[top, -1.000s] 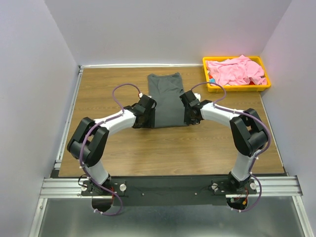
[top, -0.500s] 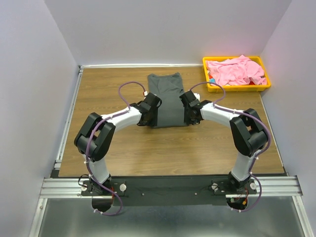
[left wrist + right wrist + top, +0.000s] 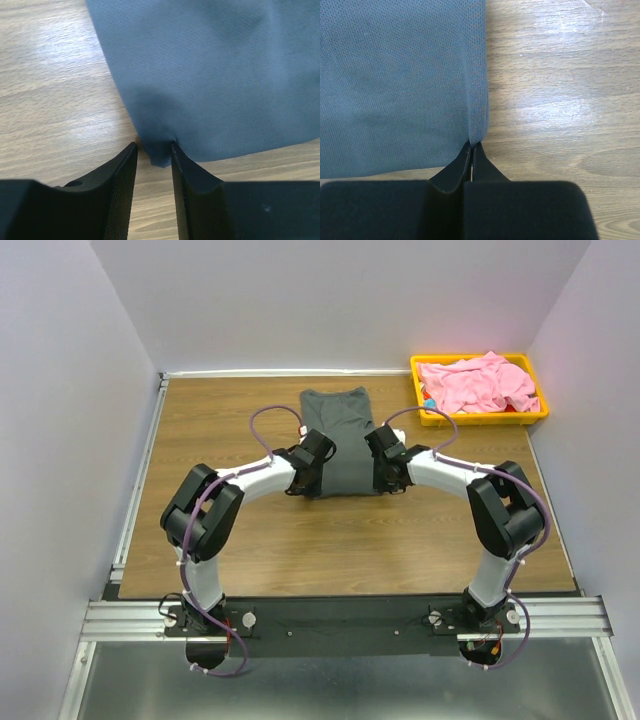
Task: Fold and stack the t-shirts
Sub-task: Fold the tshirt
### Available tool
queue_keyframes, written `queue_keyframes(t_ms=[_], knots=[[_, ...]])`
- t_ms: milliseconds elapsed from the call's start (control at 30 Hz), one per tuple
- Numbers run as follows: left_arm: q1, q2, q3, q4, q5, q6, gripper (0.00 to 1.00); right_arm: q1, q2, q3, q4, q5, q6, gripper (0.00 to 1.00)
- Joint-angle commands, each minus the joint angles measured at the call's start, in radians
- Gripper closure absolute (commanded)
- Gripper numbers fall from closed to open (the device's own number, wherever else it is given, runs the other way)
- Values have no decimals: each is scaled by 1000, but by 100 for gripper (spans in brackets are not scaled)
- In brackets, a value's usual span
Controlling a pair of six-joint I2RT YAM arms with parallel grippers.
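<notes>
The dark charcoal grey t-shirt (image 3: 338, 430) lies folded into a long strip on the middle of the wooden table. My left gripper (image 3: 312, 480) is at its near left corner, jaws a little apart. In the left wrist view the shirt's corner (image 3: 160, 150) pokes between the fingertips of this gripper (image 3: 153, 147). My right gripper (image 3: 383, 478) is shut on the shirt's near right edge. The right wrist view shows this gripper (image 3: 472, 146) pinching the folded hem of the shirt (image 3: 395, 85). The light pink t-shirt (image 3: 480, 382) lies crumpled in the tray.
The yellow plastic tray (image 3: 480, 419) stands at the back right corner of the table. White walls close in the left, back and right sides. Bare wood (image 3: 340, 540) lies between the shirt and the arm bases.
My left arm has swung right, bringing its gripper up to the grey shirt's near left corner. The right arm and the shirt have stayed in place.
</notes>
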Motion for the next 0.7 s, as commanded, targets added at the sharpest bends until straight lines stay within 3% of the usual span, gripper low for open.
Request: queue_keyframes(t_ms=[0, 167, 200, 267, 467, 567, 667], knots=[[-20, 59, -18, -75, -19, -1, 64, 14, 65, -84, -156, -32, -17, 99], [-26, 58, -27, -92, -24, -5, 87, 14, 59, -87, -155, -33, -15, 99], [-26, 56, -29, -95, -26, -4, 96, 14, 59, -89, -156, -36, -17, 99], [-27, 47, -33, -98, -26, -5, 100, 14, 51, -92, -156, -44, -18, 99], [-38, -49, -107, -143, -4, -2, 100, 19, -22, -151, -184, -124, -21, 99], [-59, -132, -194, -192, 0, -1, 100, 45, -114, -211, -265, -180, -15, 99], [-102, -299, -291, -285, 91, -7, 100, 106, -218, -259, -406, -230, 11, 99]])
